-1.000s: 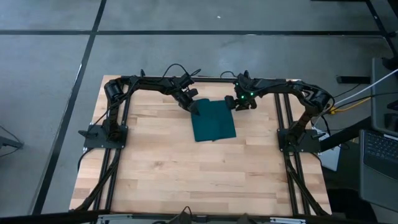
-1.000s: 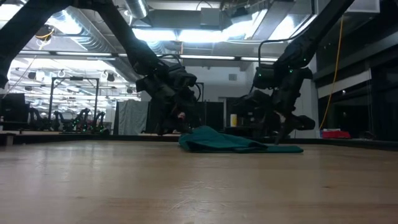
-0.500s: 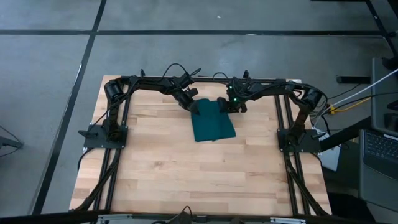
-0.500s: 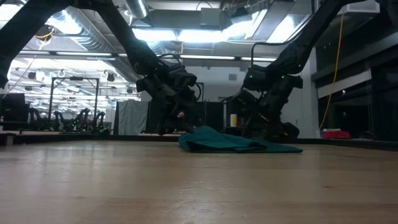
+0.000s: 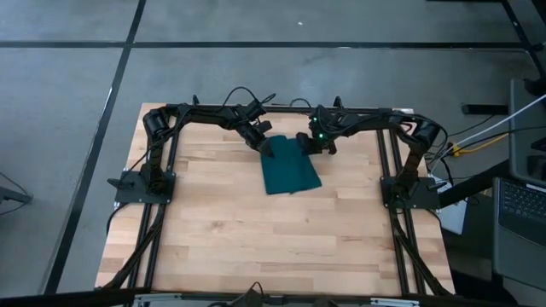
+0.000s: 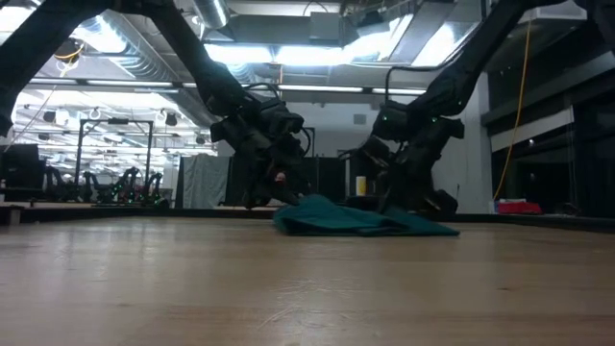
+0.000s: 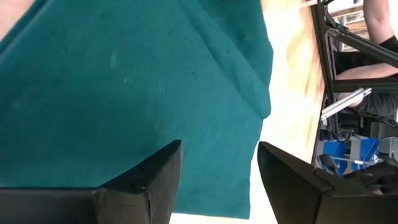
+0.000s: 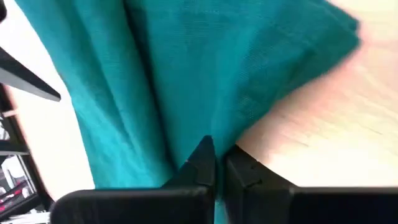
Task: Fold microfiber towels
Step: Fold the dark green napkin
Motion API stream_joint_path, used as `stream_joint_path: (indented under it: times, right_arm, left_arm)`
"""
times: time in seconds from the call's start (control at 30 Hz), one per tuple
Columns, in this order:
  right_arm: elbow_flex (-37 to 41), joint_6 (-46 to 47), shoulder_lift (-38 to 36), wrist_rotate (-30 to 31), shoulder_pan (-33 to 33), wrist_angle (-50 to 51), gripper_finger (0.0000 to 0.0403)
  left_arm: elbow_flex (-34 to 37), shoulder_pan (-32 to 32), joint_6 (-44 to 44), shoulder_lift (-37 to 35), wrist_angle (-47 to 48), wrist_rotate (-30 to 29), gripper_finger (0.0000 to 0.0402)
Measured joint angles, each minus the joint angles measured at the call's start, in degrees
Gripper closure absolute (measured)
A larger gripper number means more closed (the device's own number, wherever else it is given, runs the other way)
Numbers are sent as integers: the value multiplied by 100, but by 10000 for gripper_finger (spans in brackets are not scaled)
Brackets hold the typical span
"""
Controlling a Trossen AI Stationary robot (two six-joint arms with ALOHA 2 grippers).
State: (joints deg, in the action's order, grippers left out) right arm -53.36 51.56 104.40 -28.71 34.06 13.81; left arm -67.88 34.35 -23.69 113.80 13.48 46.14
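Observation:
The dark teal microfiber towel [image 5: 290, 169] lies as a folded rectangle on the far middle of the wooden table [image 5: 256, 239]. My left gripper [image 5: 267, 150] stands open over the towel's far left corner; in its wrist view the cloth [image 7: 124, 81] fills the space beyond the two spread fingers. My right gripper [image 5: 310, 147] is at the towel's far right corner, shut on the cloth. In the low view the towel [image 6: 356, 219] forms a low mound between the two grippers. My left gripper's spread fingers [image 7: 149, 180] hang low over the far left corner; I cannot tell whether they touch the cloth. My right gripper pinches the towel's far right corner [image 8: 205, 134] between its two fingertips, coming down at a slant from the far right. The cloth gathers in folds toward the fingers, and the rest lies on the table.
Black frame rails [image 5: 388, 170] run along the table's left, right and far sides. A laptop [image 5: 520, 213] sits off the table to the right. Bare wood stretches from the towel to the near edge [image 5: 273, 273].
My right gripper has gone toward the table's left onto the towel's far right corner, dropped lower and shut on the cloth. The towel's right edge has drawn in a little toward the left; its flat flap at the right has shortened.

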Motion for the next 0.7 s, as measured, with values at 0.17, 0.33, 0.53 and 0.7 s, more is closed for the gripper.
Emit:
stream_joint_path:
  times: [0.17, 0.33, 0.53, 0.7]
  right_arm:
    - [-433, -113, -24, 24, 2, 438, 399]
    - [-975, -433, -28, 82, 11, 1150, 400]
    - [-1821, -771, -35, 285, 11, 1995, 401]
    - [-2372, -831, -41, 386, 10, 2270, 402]
  left_arm:
    - [0, 37, 8, 0, 0, 4, 194]
    - [0, 134, 48, 1, 1, 11, 194]
    - [0, 223, 97, 2, -16, 167, 194]
    - [0, 223, 92, 0, -124, 198, 194]
